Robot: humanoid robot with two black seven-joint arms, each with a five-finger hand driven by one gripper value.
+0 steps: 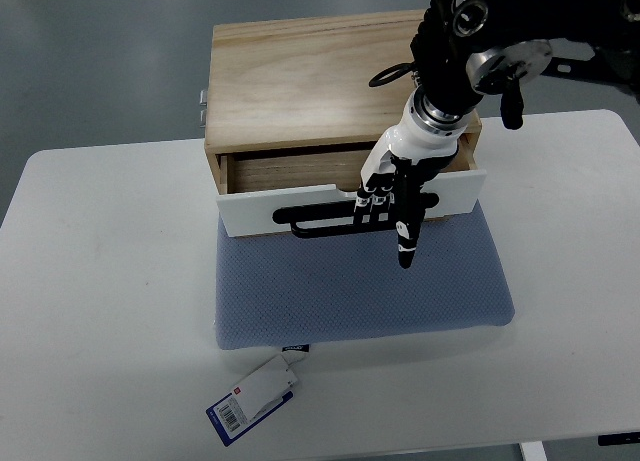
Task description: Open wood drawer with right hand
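A light wood drawer box stands at the back of the white table. Its drawer is pulled partly out, with a white front panel carrying a long black handle. My right hand comes down from the upper right over the drawer front. Its fingers are curled over the handle's right part, and one black fingertip points down past the panel. The left hand does not show.
A blue-grey padded mat lies under and in front of the drawer box. A white and blue tag hangs from the mat's front edge onto the table. Grey floor surrounds the table.
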